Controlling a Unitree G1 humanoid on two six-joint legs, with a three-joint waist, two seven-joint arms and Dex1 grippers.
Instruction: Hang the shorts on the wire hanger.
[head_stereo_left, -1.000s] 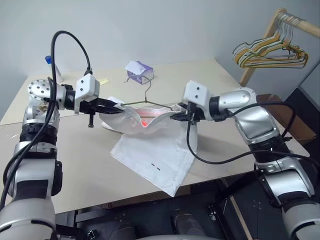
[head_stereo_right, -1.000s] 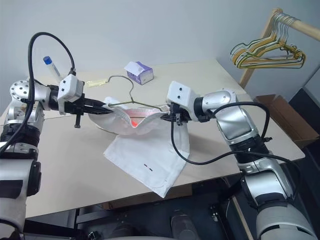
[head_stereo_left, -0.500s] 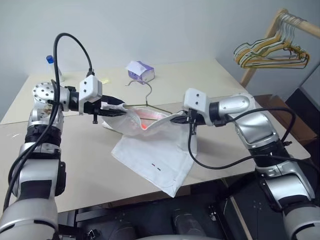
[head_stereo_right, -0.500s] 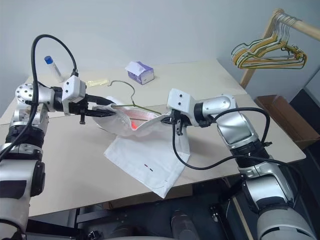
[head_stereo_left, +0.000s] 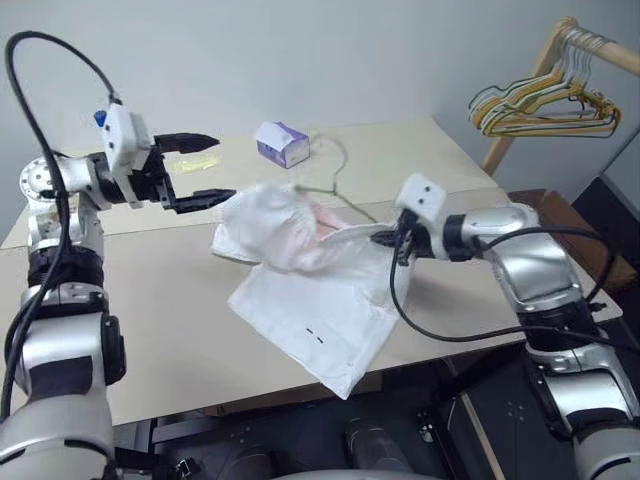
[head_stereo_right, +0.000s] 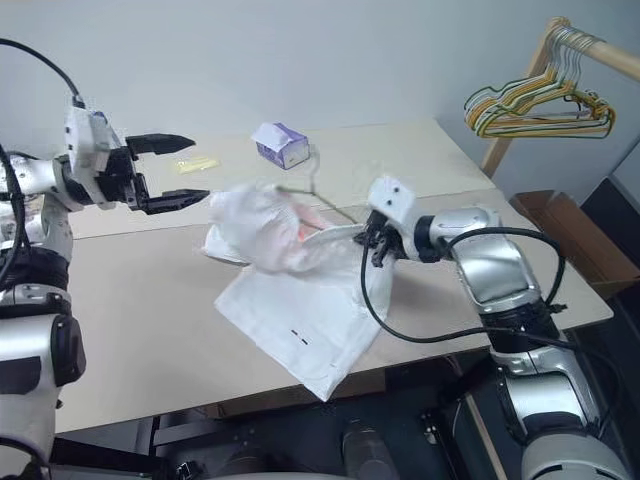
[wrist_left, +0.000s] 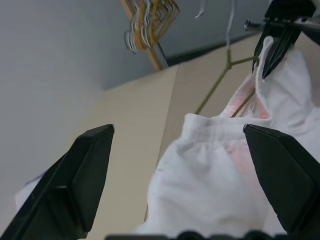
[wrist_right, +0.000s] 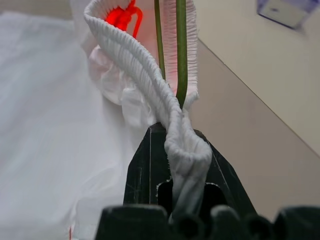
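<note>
A: Where are the shorts (head_stereo_left: 300, 260)?

B: On the tabletop (head_stereo_left: 150, 300), bunched high at the waistband and spread flat toward the near edge. The tissue box (head_stereo_left: 281, 143) sits beyond them, toward the far edge.

A: And the wire hanger (head_stereo_left: 335, 185)?

B: Its hook rises out of the shorts on the tissue-box side; the lower wires run inside the waistband.

A: What is the right gripper (head_stereo_left: 390, 238) doing?

B: Its fingers are clamped tight on the gathered waistband at the shorts' right end, with the hanger wire running just beside the pinched cloth.

A: The left gripper (head_stereo_left: 195, 168)?

B: Spread wide and holding nothing, hovering just left of the shorts, clear of the cloth.
</note>
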